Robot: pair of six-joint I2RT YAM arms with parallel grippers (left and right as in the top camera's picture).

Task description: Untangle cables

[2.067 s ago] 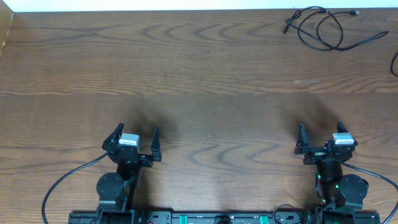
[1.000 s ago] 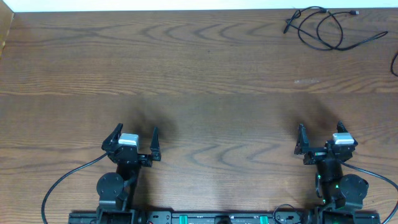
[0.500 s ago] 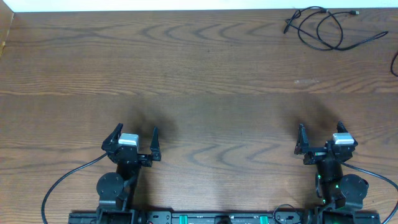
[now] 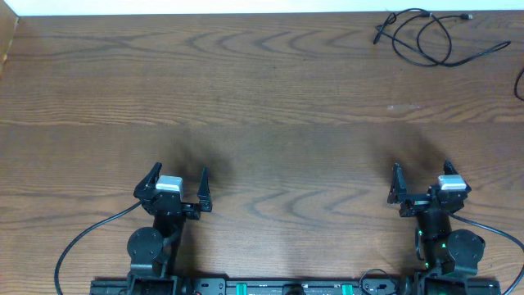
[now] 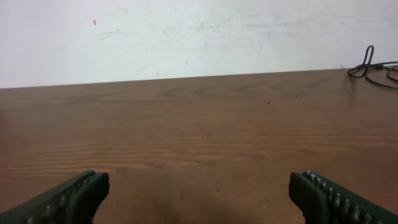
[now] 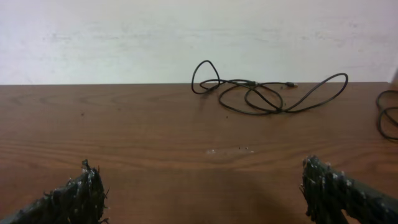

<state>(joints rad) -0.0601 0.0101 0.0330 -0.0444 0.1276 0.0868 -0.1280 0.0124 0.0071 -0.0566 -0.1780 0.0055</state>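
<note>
Both jaws wide open, empty | cables (image 6: 249, 82) clear in R-wrist cam | L-wrist: just edge

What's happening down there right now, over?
Left pincer open, empty. Right pincer open, empty. Black cables tangled, far right corner, untouched. No obstacle seen.

We see a dark brown table (image 4: 270, 106) with wavy, looping wood grain. The cables (image 4: 426, 37) at its far right corner are black. The left claw (image 4: 180, 172) and the right claw (image 4: 422, 168) are black. The wall (image 5: 186, 31) is off-white.
</note>
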